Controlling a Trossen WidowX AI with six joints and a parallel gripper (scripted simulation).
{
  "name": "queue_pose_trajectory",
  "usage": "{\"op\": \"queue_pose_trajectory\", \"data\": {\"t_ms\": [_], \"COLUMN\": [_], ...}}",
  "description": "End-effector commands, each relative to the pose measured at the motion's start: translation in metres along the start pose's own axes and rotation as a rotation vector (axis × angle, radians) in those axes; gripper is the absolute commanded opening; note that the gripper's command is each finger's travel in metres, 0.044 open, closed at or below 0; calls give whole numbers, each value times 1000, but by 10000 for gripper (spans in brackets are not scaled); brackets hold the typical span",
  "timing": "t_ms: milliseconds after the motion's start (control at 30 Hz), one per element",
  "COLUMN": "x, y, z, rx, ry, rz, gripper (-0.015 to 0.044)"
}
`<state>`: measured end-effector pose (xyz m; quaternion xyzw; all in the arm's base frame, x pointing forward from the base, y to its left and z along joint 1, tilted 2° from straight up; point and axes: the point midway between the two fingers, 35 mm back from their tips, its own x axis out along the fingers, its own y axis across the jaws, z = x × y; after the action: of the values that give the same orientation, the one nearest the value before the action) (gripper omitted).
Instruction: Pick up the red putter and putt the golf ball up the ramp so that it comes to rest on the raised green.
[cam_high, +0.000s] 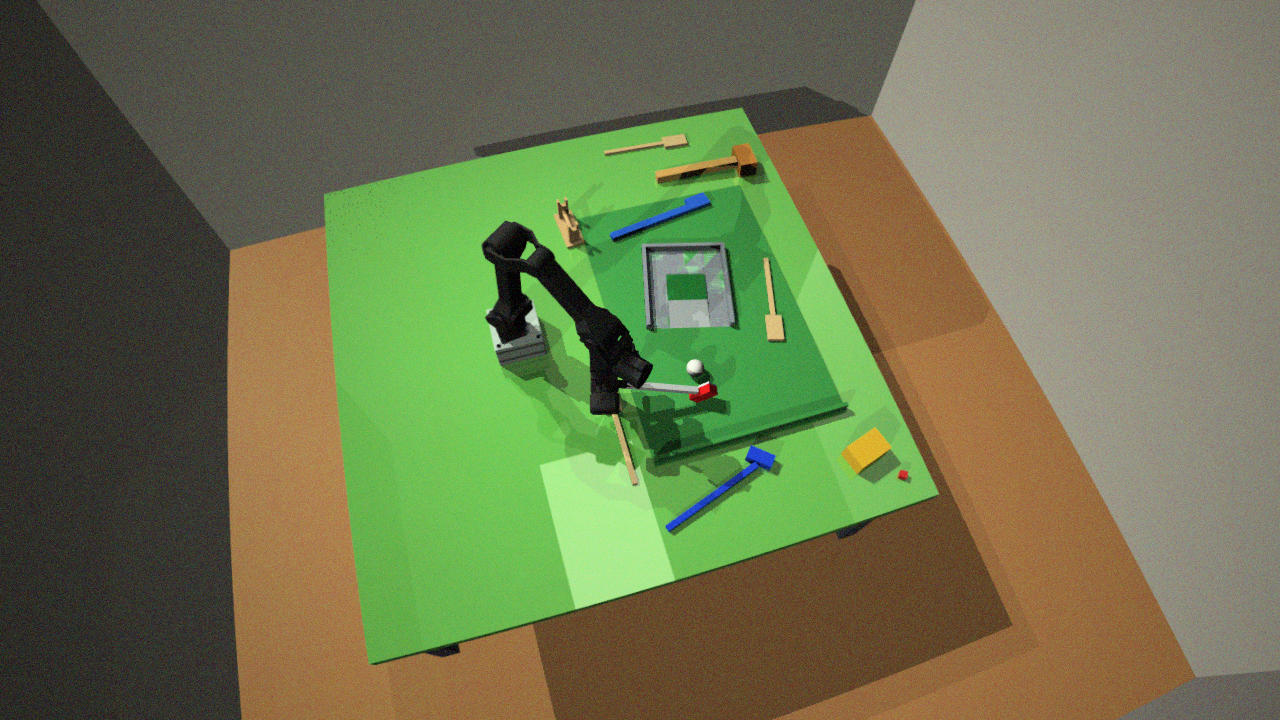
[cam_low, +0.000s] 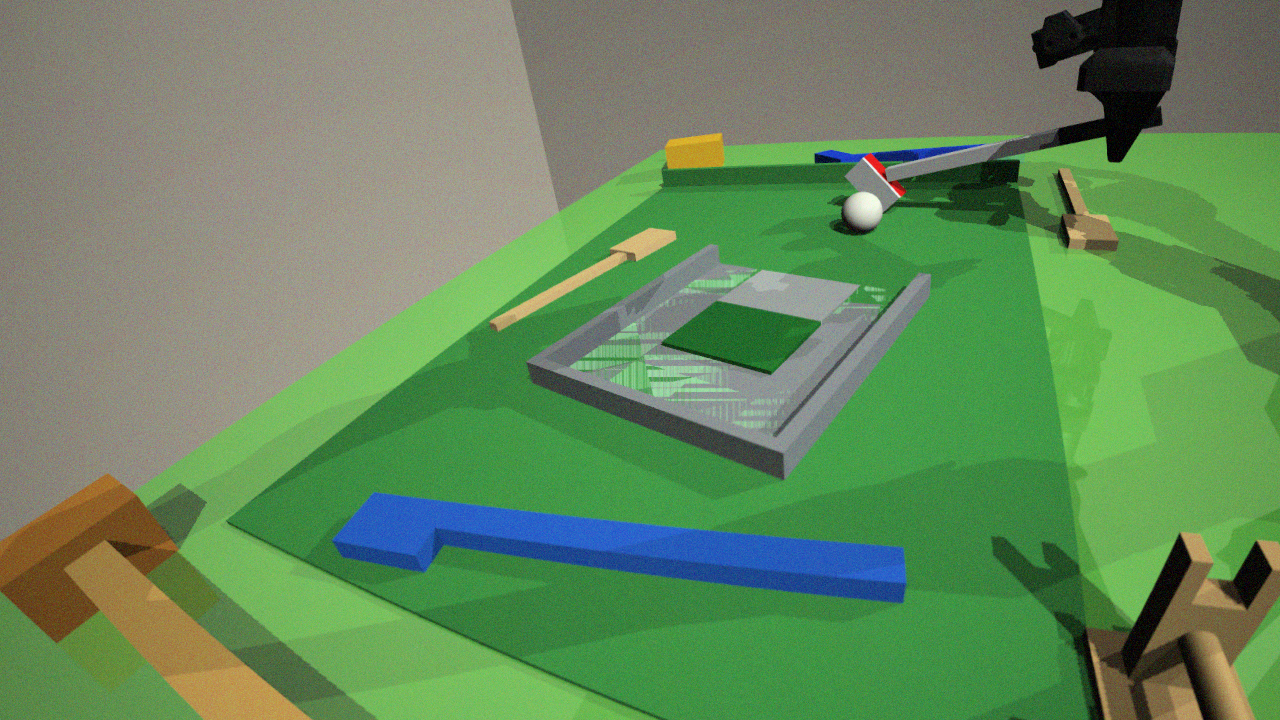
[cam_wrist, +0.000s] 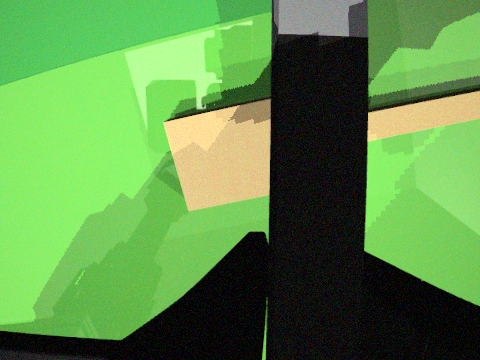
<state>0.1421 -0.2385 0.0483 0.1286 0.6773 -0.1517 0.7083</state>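
Gripper (cam_low: 1120, 147) clamped on red putter (cam_low: 948, 161), head just behind golf ball (cam_low: 862, 211); next: stroke toward ramp (cam_low: 787, 288)

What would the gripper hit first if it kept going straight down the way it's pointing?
Probably the tan wooden paddle lying on the table right below the gripper. Depth is unclear, and the gripper is shut on the red putter.

end effector (cam_high: 608, 394) gripping red putter (cam_high: 704, 391), beside golf ball (cam_high: 693, 366)

blue putters (cam_low: 626, 541), wooden mallets (cam_high: 707, 165), yellow block (cam_high: 865, 447)
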Motion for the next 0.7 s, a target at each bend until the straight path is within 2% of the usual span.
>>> {"op": "queue_pose_trajectory", "data": {"t_ms": [0, 300, 667], "x": [-1, 0, 0], "y": [-11, 0, 123], "z": [1, 2, 3], "rx": [2, 4, 3], "ry": [-6, -2, -7], "rz": [-11, -5, 2], "gripper": [0, 0, 0]}}
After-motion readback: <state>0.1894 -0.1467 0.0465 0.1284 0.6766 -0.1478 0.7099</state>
